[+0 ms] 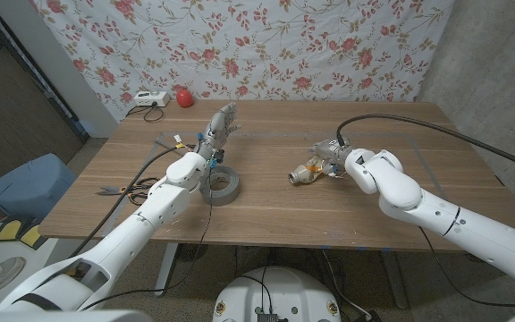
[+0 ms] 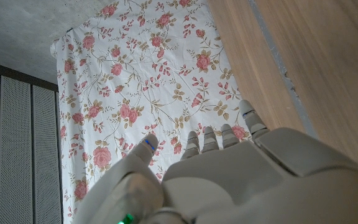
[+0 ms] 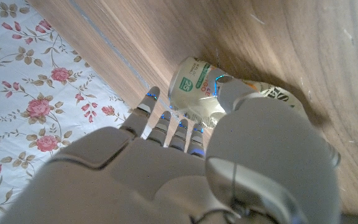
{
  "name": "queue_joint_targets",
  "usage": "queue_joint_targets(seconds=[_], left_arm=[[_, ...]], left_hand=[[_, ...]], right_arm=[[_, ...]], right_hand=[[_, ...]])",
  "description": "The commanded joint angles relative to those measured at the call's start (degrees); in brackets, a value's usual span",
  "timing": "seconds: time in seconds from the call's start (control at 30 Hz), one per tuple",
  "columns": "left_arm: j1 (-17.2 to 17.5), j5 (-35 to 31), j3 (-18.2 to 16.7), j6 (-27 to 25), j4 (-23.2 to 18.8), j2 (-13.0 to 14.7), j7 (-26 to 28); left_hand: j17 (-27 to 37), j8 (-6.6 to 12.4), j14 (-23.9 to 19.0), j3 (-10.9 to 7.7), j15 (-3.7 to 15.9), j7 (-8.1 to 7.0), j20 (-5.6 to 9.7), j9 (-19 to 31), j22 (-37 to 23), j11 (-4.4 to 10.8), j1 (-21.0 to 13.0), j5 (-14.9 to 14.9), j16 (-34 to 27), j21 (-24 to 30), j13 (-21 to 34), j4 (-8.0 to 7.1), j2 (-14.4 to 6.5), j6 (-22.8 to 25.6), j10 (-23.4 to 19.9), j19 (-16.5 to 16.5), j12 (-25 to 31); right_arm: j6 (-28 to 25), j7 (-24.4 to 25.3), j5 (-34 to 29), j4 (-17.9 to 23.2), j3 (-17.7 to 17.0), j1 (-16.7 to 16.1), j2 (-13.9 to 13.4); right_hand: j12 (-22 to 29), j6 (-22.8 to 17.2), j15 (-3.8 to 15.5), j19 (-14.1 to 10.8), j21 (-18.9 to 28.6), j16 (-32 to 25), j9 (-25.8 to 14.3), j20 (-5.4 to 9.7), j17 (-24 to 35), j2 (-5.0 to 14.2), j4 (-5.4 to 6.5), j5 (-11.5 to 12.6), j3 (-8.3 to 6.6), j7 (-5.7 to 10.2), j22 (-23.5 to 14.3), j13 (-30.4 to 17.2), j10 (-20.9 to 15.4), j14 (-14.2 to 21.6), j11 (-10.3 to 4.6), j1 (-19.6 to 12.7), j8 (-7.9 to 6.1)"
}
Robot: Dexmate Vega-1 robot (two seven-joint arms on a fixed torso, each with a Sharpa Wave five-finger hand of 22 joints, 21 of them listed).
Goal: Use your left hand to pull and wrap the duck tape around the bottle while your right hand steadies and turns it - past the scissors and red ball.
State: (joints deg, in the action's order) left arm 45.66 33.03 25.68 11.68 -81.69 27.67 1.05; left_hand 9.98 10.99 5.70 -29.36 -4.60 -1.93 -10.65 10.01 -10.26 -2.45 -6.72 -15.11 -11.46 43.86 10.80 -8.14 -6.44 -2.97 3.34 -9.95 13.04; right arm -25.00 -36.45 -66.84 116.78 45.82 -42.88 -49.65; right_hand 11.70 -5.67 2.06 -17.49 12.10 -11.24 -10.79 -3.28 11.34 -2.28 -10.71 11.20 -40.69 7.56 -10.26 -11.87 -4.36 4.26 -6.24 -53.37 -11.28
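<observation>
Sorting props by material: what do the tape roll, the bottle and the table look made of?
Tape roll: grey, faintly glossy, likely cloth-backed duct tape. Bottle: thin clear plastic, judging by its see-through wall, with a printed label. Table: wood or wood-look laminate, matte, visible grain.

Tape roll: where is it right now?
In the head view the tape roll lies flat on the table's left half near the front edge, just below the raised left hand and left of the bottle.
</observation>
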Motion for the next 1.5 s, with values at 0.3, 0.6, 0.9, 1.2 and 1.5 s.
queue_joint_targets(seconds=[0.3,0.6,0.9,1.2,1.5], left_arm=[[-1.0,0.4,0.0,0.1,1.7,0.3,-1.6],[-0.6,0.3,-0.2,0.2,1.1,0.9,-1.9],[-0.1,0.5,-0.4,0.3,0.6,1.3,-2.0],[0.1,0.4,-0.4,0.4,0.0,1.6,-2.2],[1.0,-0.4,-0.3,-0.1,-1.7,2.7,-1.6]], left_hand=[[0.3,-0.27,-0.3,0.23,-0.28,-0.33,-0.69,0.1,-0.2,0.41,0.8,-0.5,0.3,-0.4,0.2,0.01,-0.3,0.0,0.1,-1.9,0.0],[0.3,-0.32,-0.4,0.27,-0.29,-0.38,-0.8,0.1,-0.2,0.29,0.8,-0.6,0.3,-0.5,0.2,0.01,-0.3,0.0,0.2,-1.8,-0.1],[0.2,-0.36,-0.4,0.28,-0.2,-0.4,-0.79,0.1,-0.2,-0.14,0.8,-0.6,0.3,-0.7,0.2,0.03,-0.3,-0.1,0.2,-1.7,-0.2],[0.2,-0.42,-0.4,0.26,-0.19,-0.49,-0.79,0.1,-0.2,-0.14,0.8,-0.7,0.4,-0.8,0.2,0.06,-0.3,-0.2,0.2,-1.5,-0.3],[0.2,-0.53,-0.4,0.17,-0.16,-0.63,-0.68,0.1,-0.2,-0.09,0.8,-0.8,0.4,-0.9,0.2,0.11,-0.5,-0.5,0.2,-1.4,-0.4]], right_arm=[[1.5,-7.0,-6.2,-5.0,0.5,0.4,4.7],[0.7,-3.3,-3.8,-5.6,-1.3,-1.0,5.2],[-0.5,4.5,1.2,-6.2,-3.2,-3.4,4.7],[-1.8,6.4,2.0,-6.1,-2.8,-3.6,3.9],[-2.5,10.8,1.8,-5.2,-3.0,-4.2,3.5]], right_hand=[[0.7,-2.7,1.25,-0.4,0.2,-0.5,-0.4,0.14,0.6,0.14,0.65,-0.2,-1.15,0.83,-0.3,-0.3,-1.2,0.6,-1.66,-0.7,-1.14],[6.8,-16.6,6.19,-7.6,2.5,-6.5,-0.7,1.16,3.0,-0.48,2.28,0.3,-0.19,-0.59,-0.5,-1.4,-17.2,16.2,1.72,2.5,-4.7],[23.4,-40.2,8.98,-19.6,9.1,-27.8,-3.5,2.28,22.8,1.9,1.79,5.0,15.11,-2.49,-2.2,-8.8,-39.7,40.2,2.29,0.9,-13.85],[30.1,-46.4,9.51,-18.6,12.4,-32.8,-3.2,5.84,31.4,11.72,8.02,2.7,19.3,-2.24,-4.6,-13.9,-45.5,43.7,1.23,4.8,-15.57],[37.3,-48.4,10.18,-18.7,17.7,-38.2,-6.7,8.05,39.9,11.55,8.27,5.0,20.32,-4.1,-8.7,-19.0,-53.8,50.7,1.47,3.3,-16.08]])
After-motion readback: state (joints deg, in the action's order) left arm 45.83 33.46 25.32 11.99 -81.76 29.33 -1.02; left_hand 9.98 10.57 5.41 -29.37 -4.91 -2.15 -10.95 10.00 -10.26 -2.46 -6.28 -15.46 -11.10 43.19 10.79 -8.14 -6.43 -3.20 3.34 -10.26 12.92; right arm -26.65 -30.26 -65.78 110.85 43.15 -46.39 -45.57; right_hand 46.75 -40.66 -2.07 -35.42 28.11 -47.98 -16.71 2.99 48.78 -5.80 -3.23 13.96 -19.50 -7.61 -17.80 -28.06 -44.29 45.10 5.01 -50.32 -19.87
